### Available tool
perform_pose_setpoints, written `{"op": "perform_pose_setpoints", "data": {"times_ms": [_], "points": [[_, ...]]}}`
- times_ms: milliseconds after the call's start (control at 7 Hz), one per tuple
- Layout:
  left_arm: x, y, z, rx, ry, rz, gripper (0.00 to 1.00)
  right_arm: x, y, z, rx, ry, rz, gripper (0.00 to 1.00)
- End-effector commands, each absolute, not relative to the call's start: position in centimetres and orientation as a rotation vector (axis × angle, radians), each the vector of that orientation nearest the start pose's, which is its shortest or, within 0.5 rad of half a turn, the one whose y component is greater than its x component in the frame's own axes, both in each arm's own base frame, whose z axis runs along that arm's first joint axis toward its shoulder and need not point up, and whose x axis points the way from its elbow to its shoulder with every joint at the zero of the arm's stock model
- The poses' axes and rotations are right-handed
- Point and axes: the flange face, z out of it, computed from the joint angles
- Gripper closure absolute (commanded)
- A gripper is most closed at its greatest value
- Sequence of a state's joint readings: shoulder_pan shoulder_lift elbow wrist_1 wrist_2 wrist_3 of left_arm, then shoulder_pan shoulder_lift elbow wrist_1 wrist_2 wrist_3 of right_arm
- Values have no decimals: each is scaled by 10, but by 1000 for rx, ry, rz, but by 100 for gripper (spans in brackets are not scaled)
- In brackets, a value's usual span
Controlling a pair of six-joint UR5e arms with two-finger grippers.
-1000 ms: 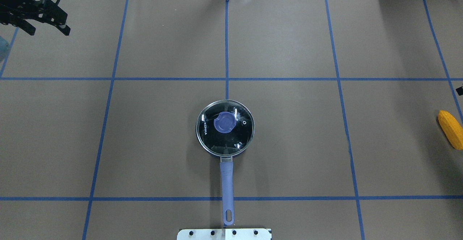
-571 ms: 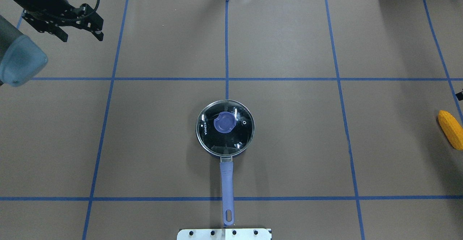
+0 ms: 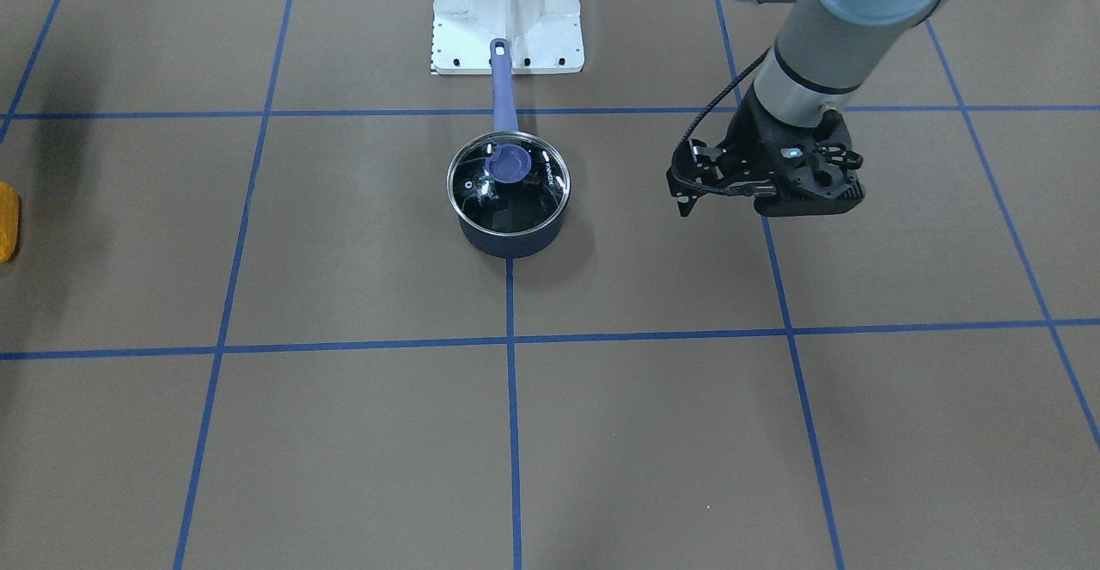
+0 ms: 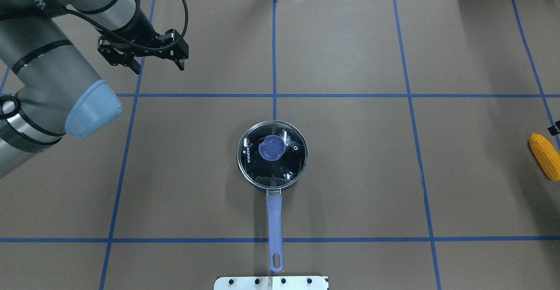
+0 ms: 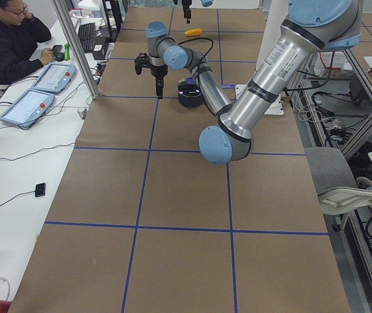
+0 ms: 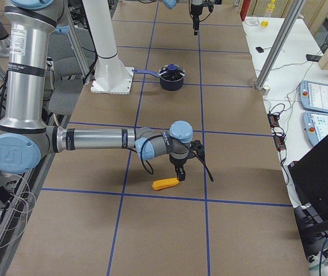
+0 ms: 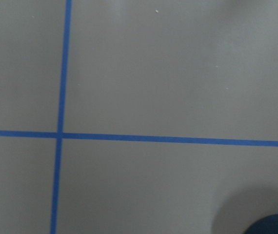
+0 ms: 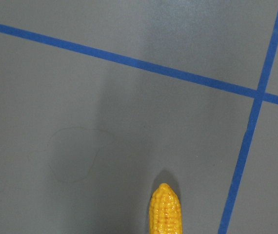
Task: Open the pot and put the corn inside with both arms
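The dark blue pot (image 4: 286, 184) stands mid-table with its glass lid (image 4: 272, 154) on and its lavender handle (image 4: 274, 224) pointing at the robot base. It also shows in the front view (image 3: 509, 239). The yellow corn (image 4: 545, 156) lies at the table's far right edge, also in the right wrist view (image 8: 165, 209) and the exterior right view (image 6: 165, 184). My left gripper (image 4: 158, 67) is open and empty, hanging above the table far left of and beyond the pot. My right gripper (image 6: 179, 172) hovers just above the corn; it is empty, but I cannot tell whether it is open or closed.
The white robot base plate (image 4: 271, 282) sits at the near table edge, behind the pot handle. Blue tape lines grid the brown table cover. An operator (image 5: 6, 39) sits past the far side of the table with tablets.
My left arm has swung in from the far left corner toward the middle, gripper still open. The right gripper's edge has shifted a little toward the corn. Pot and corn have not moved.
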State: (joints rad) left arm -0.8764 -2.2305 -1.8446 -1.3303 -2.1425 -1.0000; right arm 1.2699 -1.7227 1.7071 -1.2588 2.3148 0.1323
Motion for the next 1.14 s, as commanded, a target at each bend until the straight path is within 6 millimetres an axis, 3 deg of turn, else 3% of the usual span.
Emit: {"op": "perform_pose_setpoints", "data": {"times_ms": [0, 143, 286, 429, 714, 1000], "points": [[378, -513, 146, 31, 848, -105, 1, -84, -432, 644, 129, -774, -334, 2], [402, -495, 125, 22, 829, -82, 1, -83, -428, 652, 129, -769, -356, 2], [419, -483, 117, 18, 827, -84, 1, -84, -428, 661, 115, -763, -355, 2], [430, -477, 114, 26, 819, -72, 1, -98, -430, 665, 105, -747, -382, 2], [432, -475, 113, 29, 821, -68, 1, -106, -427, 673, 92, -718, -401, 2], [432, -475, 113, 30, 823, -68, 1, -105, -418, 695, 73, -710, -454, 3]]}}
